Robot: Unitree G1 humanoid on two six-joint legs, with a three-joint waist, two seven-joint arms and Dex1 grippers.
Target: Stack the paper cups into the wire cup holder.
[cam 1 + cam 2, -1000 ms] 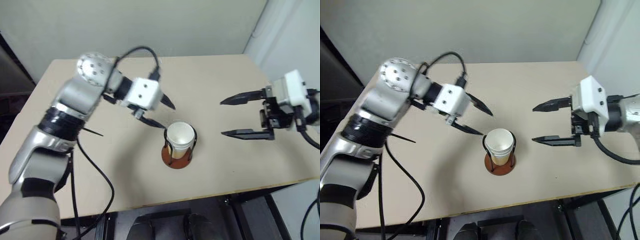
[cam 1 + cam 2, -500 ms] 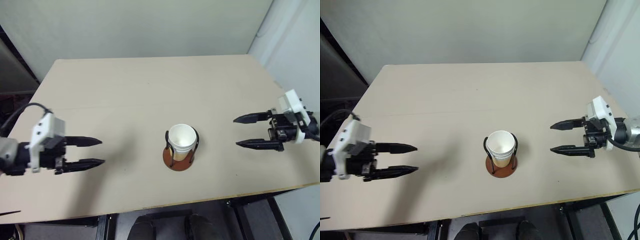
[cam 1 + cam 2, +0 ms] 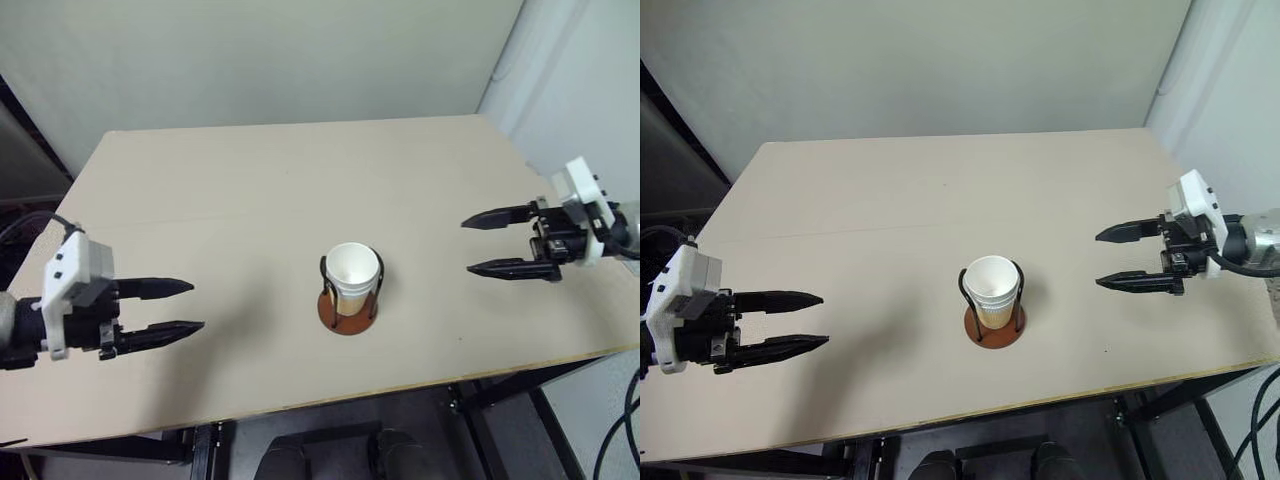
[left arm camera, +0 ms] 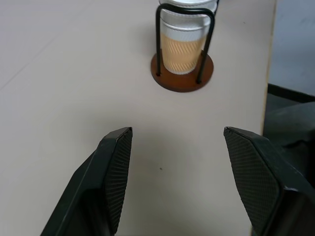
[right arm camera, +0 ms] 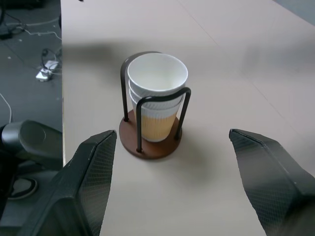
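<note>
you have the paper cups [image 5: 157, 96] nested one inside another, standing upright in the wire cup holder [image 5: 149, 137] near the middle of the table [image 3: 250, 190], a little toward its front edge. the right wrist view shows several white rims stepped one above the other, with the tan-orange wall of the lowest cup showing between the black wire loops. the holder's reddish-brown disc sits flat on the tabletop, and the loops rise on both sides of the stack, stopping just below the top rim.

your left gripper [image 3: 183, 307] hangs over the table's left side, well apart from the holder, its two black fingers spread with nothing between them — they point across the table toward the cups. your right gripper [image 3: 478, 244] sits over the right side, also well apart from the holder, fingers spread and empty, pointing back toward the centre. in each wrist view the holder stands between that gripper's own two fingers [image 4: 115, 167], farther out on the table and touching neither.

the table is a plain beige board against a pale wall.
</note>
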